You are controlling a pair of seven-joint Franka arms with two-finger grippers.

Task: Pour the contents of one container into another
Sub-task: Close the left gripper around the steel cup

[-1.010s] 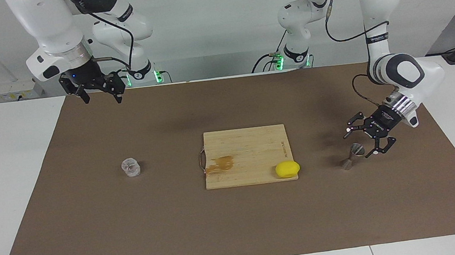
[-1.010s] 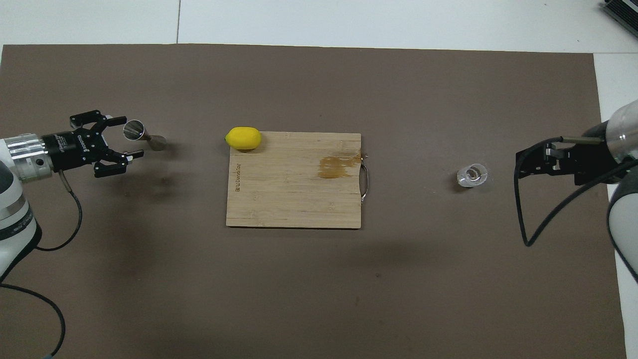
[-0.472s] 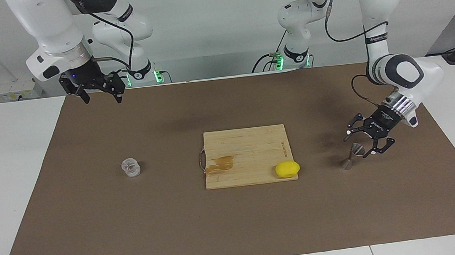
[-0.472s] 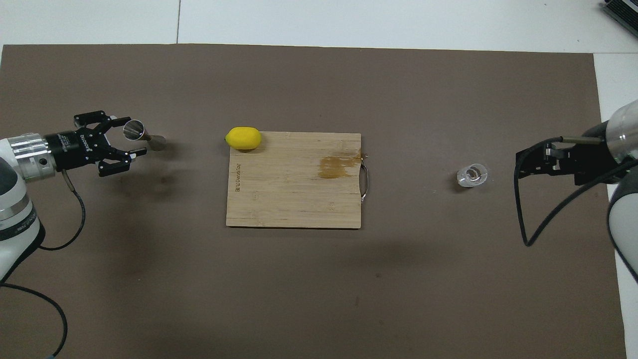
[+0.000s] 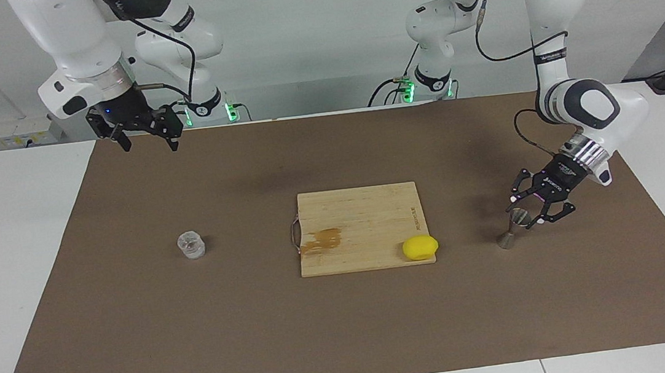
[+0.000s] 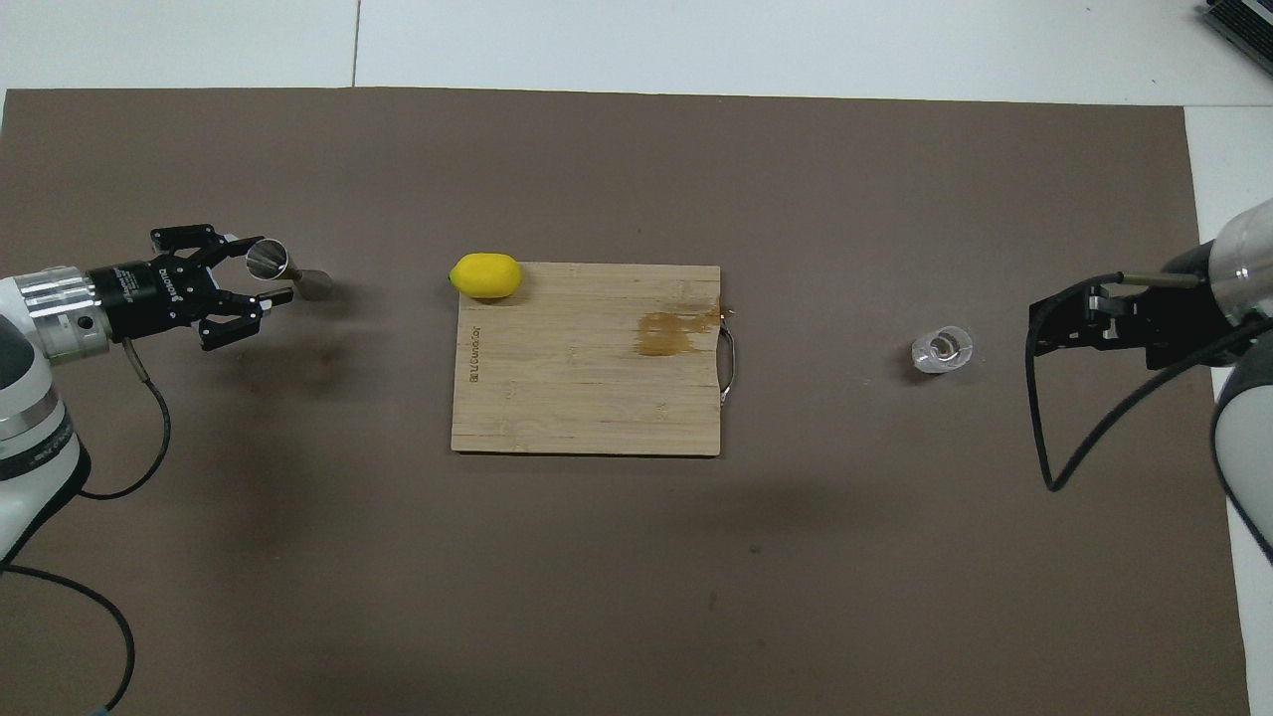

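Observation:
The metal jigger (image 5: 507, 240) (image 6: 316, 285) stands upright on the brown mat at the left arm's end of the table. My left gripper (image 5: 525, 212) (image 6: 262, 267) comes in level from the side and is closing around the jigger's upper cone. A small clear glass tumbler (image 5: 191, 245) (image 6: 942, 349) stands on the mat toward the right arm's end, untouched. My right gripper (image 5: 149, 143) (image 6: 1036, 326) hangs open in the air over the mat's edge by the robots, well apart from the tumbler, and waits.
A wooden cutting board (image 5: 365, 208) (image 6: 557, 398) with a brown stain lies mid-table between the two containers. A yellow lemon (image 5: 420, 247) (image 6: 485, 275) rests at the board's corner closest to the jigger. The brown mat (image 5: 348, 333) covers most of the table.
My left gripper's fingers began to close from wide open around the jigger's upper cone. The jigger, the tumbler and the right arm stayed in place.

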